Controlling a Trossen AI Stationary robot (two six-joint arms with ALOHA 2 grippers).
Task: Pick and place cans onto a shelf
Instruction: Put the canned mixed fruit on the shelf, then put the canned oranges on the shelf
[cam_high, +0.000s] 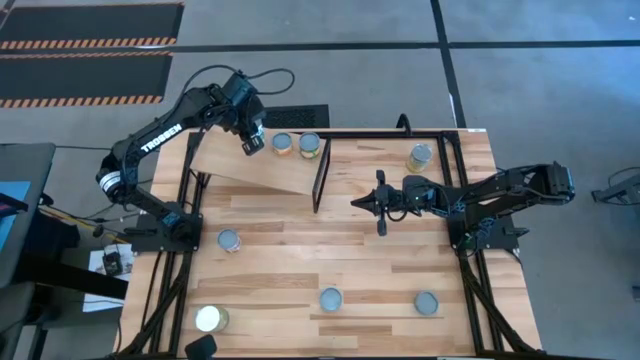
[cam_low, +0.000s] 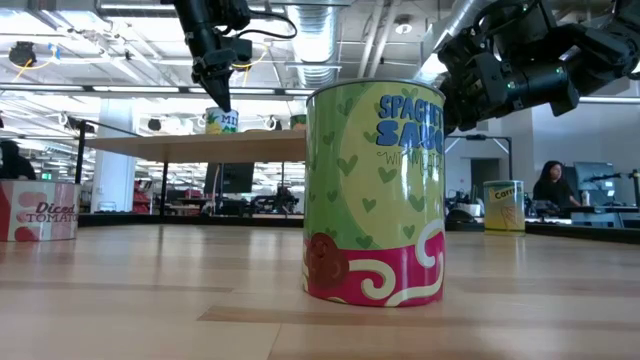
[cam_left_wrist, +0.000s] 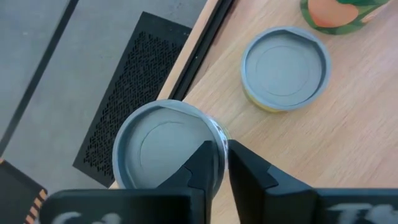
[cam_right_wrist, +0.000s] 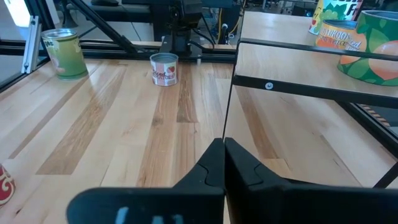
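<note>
The shelf is a slanted light wood board on a black frame at the table's far left. Two cans stand on it. My left gripper is over the shelf's far end, shut on a third grey-topped can; in the low view it points down at that can. My right gripper is shut and empty, above the middle of the table, right of the shelf. Other cans stand on the tabletop. My left gripper has the can's rim between its two fingers, one fingertip over the recessed top and the other outside the wall. The fingers come from above, pointing down. The can stands upright on the shelf, near the shelf's far edge.
On the table stand cans at far right, left, near middle, near right, and a cream-topped one near left. The shelf's black frame post stands between my right gripper and the board.
</note>
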